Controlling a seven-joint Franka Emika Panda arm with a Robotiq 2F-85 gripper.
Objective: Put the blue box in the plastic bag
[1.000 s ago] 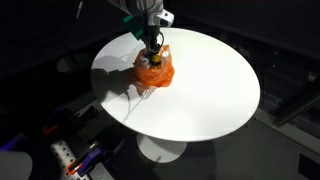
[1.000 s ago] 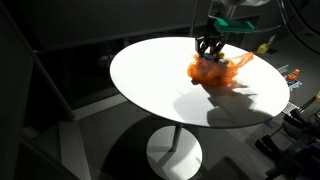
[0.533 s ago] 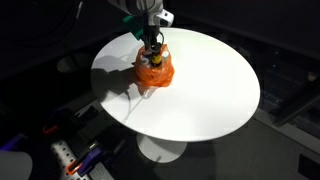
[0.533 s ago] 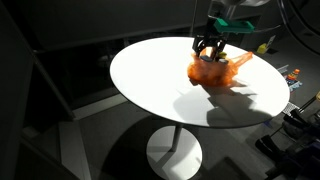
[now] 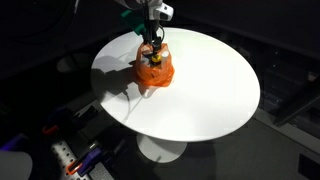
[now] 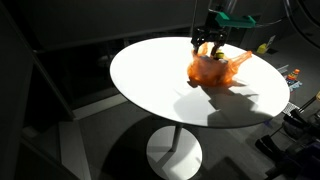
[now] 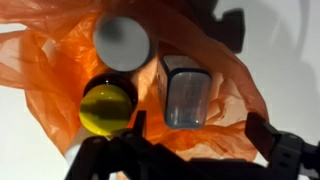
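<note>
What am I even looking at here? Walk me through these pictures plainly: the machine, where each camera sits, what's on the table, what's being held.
The machine is a single robot arm ending in a two-fingered gripper. Two pictures come from cameras standing outside the robot; both show a round white table with an orange plastic bag on it and the gripper just above the bag. The third camera rides on the wrist and looks straight down into the bag. Inside lie a bluish-grey box, a yellow round object and a grey round one. The dark fingers at the bottom edge stand apart and hold nothing.
</note>
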